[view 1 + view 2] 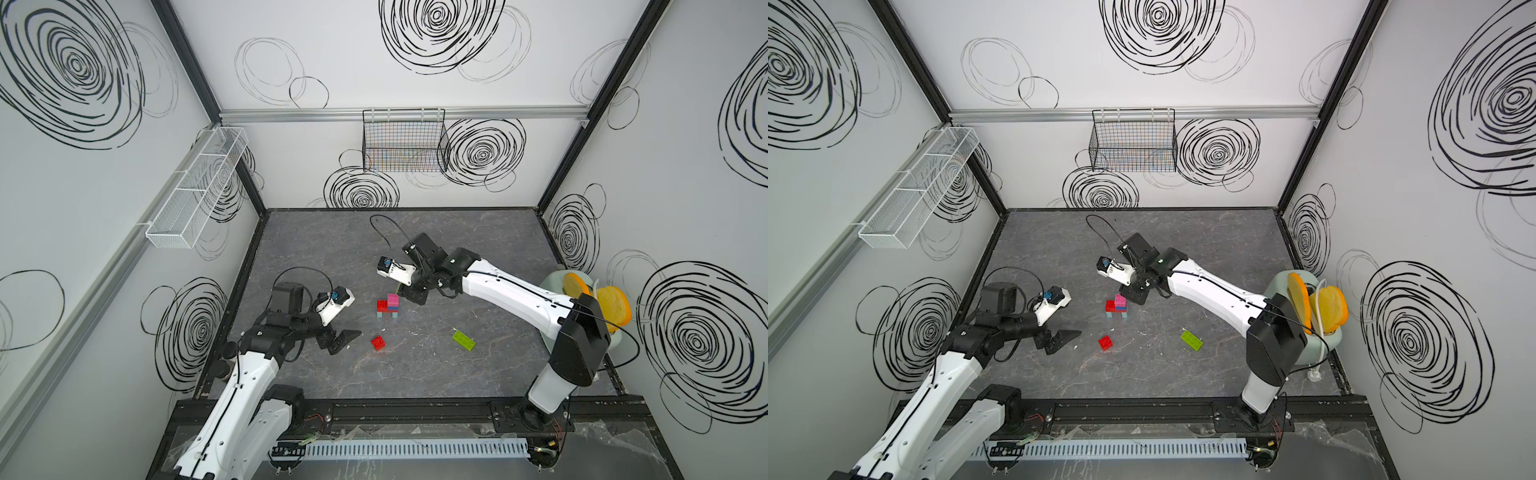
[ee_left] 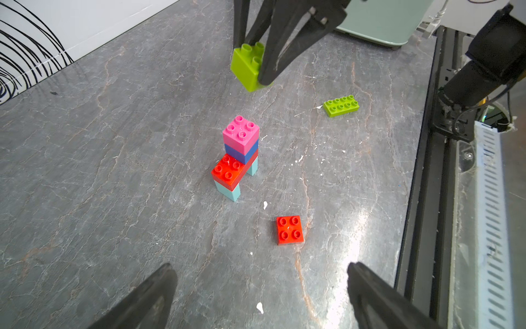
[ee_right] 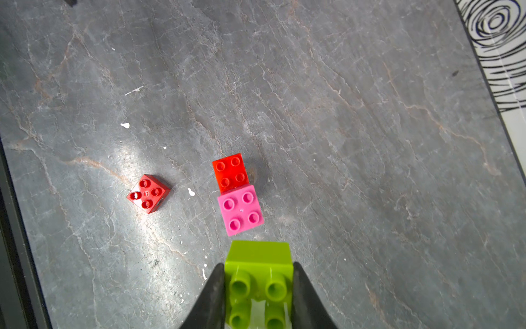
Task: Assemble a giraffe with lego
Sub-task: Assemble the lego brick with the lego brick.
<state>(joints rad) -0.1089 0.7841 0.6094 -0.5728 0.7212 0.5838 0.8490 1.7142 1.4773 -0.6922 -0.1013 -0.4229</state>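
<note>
Left gripper [image 1: 346,341]: spread wide, empty, parked left of half-built giraffe [image 1: 388,306], likely leaving room. Red brick [image 1: 378,343]: loose near giraffe, unused. Right gripper [image 3: 257,273]: clamped on square lime brick [image 3: 259,255], raised beside giraffe's pink brick [image 3: 240,209], probably next neck layer. Long lime brick [image 1: 464,340]: farther right.

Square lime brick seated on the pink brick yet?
No: the square lime brick is clamped in the right tool, and the pink brick shows four bare studs.
</note>
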